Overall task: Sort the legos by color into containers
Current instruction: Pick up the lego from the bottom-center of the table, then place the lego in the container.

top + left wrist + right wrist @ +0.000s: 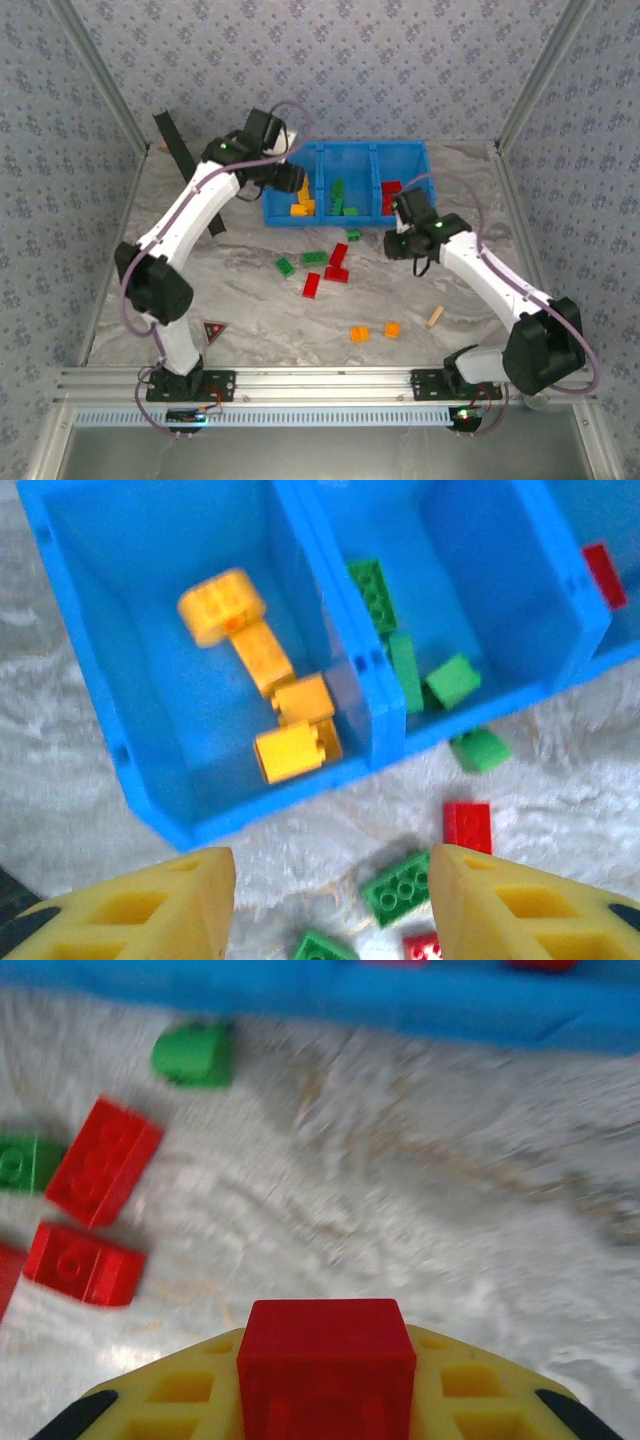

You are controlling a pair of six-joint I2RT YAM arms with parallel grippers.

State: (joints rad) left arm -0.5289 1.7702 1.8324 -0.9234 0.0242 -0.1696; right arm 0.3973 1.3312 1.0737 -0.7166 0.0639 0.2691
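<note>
My right gripper (402, 240) is clamped on a red brick (326, 1355); the red bin (405, 165) lies just ahead past its near wall, my right arm nearer. My left gripper (330, 880) is apart and empty, by the yellow bin (130, 680).

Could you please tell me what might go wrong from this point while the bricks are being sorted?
1. The red brick sits at the very tips of the right end effector; it might slip before it reaches the tray.
2. The front wall of the blue tray stands ahead, so a low carry could clip it.
3. A green brick lies right by that wall; fingers may strike the tray when grasping it.
</note>
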